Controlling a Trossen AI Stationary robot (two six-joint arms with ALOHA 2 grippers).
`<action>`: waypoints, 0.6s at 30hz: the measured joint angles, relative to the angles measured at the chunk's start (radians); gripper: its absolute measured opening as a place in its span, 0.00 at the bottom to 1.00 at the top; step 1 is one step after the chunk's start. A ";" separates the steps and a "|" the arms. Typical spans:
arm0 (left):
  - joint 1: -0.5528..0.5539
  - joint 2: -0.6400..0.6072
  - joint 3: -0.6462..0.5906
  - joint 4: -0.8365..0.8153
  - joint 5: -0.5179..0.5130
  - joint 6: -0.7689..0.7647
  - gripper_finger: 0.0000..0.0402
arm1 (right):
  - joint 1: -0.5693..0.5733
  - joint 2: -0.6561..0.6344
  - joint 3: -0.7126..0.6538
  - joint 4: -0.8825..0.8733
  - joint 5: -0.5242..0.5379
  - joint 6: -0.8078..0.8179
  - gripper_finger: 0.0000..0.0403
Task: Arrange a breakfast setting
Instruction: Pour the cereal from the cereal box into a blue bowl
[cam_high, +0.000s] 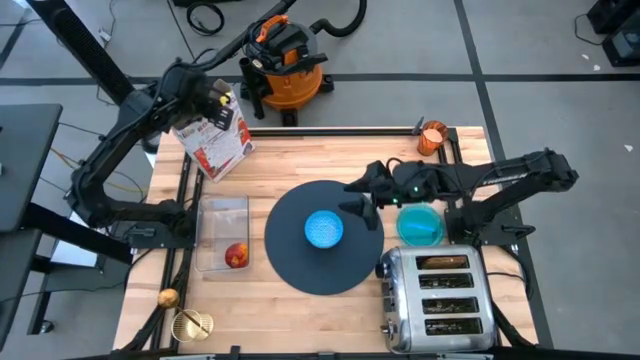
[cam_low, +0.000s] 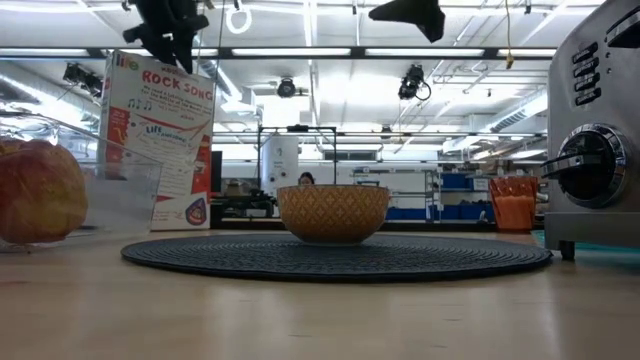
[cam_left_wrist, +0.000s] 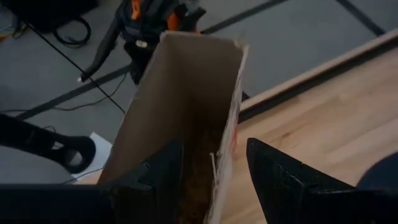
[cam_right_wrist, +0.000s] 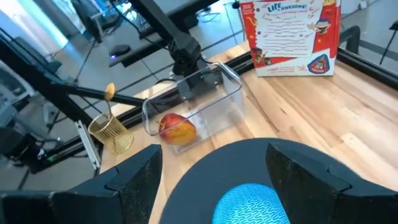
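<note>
Surroundings: a toaster stood at the 4 o'clock edge of the round mat on the counter, with a teal dish at 3 o'clock, a copper cup at 1 o'clock, and a clear bin holding the apple at 9 o'clock. The light-blue bowl sat upright at mat centre; the gold spoon stood handle-down in a gold holder at 7 o'clock. Left tool hovered part-open at the open top of a tilted cereal box at 10 o'clock; right tool hovered spread above the bowl.

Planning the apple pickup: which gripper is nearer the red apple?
Roughly equal, slightly right. The right gripper hovers over the mat near the blue bowl; the left gripper hovers part-open at the cereal box at the table's back.
</note>
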 joint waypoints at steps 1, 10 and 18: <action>0.005 0.006 0.000 -0.007 0.009 0.007 0.46 | -0.015 -0.001 0.000 0.001 -0.025 -0.017 0.72; 0.016 0.080 0.000 -0.114 0.034 0.059 0.46 | -0.123 -0.001 0.000 -0.001 -0.156 -0.163 0.72; 0.013 0.138 0.000 -0.132 0.039 0.062 0.25 | -0.176 -0.003 0.000 -0.002 -0.157 -0.287 0.72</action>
